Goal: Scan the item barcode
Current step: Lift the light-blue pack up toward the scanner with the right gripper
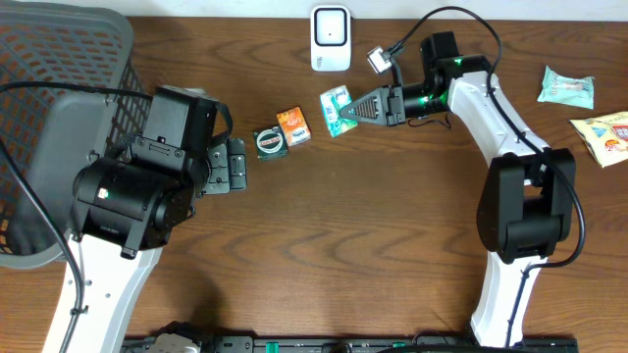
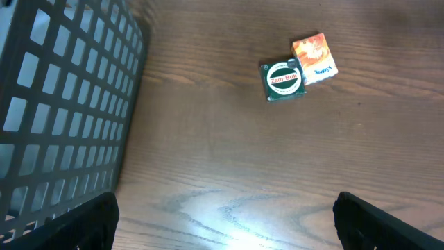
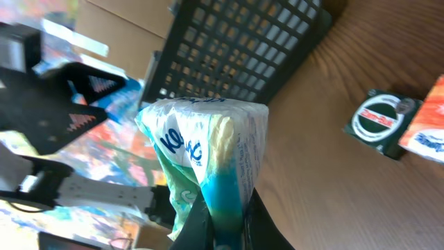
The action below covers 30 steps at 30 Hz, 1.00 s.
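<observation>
Right pincer (image 1: 347,111) was pressed together on a teal-and-white packet (image 3: 208,146), pinching its lower end. The packet was held just right of the orange box (image 1: 293,126), near the white device (image 1: 331,37) at the far edge. Left pincer (image 1: 231,165) was spread wide with nothing between its fingers (image 2: 83,226), near the green box (image 2: 283,81), which touched the orange one. Worktop (image 1: 373,226) was dark brown wood grain, with a glare patch under the left wrist. Black mesh basket (image 1: 59,127) stood at left. Two more packets lay at right, one teal (image 1: 566,88), one pale (image 1: 603,132). The green lid read "Zam-Buk". The packet's blue lettering was only partly legible. The room behind the basket was a colourful blur.
</observation>
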{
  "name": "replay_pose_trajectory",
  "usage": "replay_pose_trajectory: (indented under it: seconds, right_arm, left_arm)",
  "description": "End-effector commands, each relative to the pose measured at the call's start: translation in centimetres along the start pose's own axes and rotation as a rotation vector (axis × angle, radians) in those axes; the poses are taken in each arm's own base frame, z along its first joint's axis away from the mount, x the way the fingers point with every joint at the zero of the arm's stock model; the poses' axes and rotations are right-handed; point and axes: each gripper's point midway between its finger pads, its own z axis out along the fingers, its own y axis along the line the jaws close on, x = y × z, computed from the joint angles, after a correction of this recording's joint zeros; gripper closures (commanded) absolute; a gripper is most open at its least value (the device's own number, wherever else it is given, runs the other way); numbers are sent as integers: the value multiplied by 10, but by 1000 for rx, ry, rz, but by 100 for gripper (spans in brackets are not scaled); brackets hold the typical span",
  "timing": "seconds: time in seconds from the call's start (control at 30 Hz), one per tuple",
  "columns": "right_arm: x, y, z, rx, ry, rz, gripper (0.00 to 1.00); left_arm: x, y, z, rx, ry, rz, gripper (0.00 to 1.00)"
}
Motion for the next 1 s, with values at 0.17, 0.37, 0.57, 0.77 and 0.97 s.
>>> replay_pose_trajectory:
  seconds: [0.17, 0.37, 0.57, 0.77, 0.97]
  right_arm:
    - [23, -88, -14, 632, 151, 117, 99]
    - [3, -138, -51, 1136, 140, 31, 99]
    - [-67, -141, -55, 1351, 56, -364, 99]
    - [-110, -124, -40, 1448, -1, -618, 99]
    - [-153, -103, -50, 1520, -159, -751, 99]
  left_arm:
    - [-2, 4, 0, -18, -6, 5, 2]
    - [-2, 4, 0, -18, -6, 5, 2]
    - [-2, 4, 0, -18, -6, 5, 2]
    - [-2, 4, 0, -18, -6, 5, 2]
    - [-2, 4, 0, -18, -6, 5, 2]
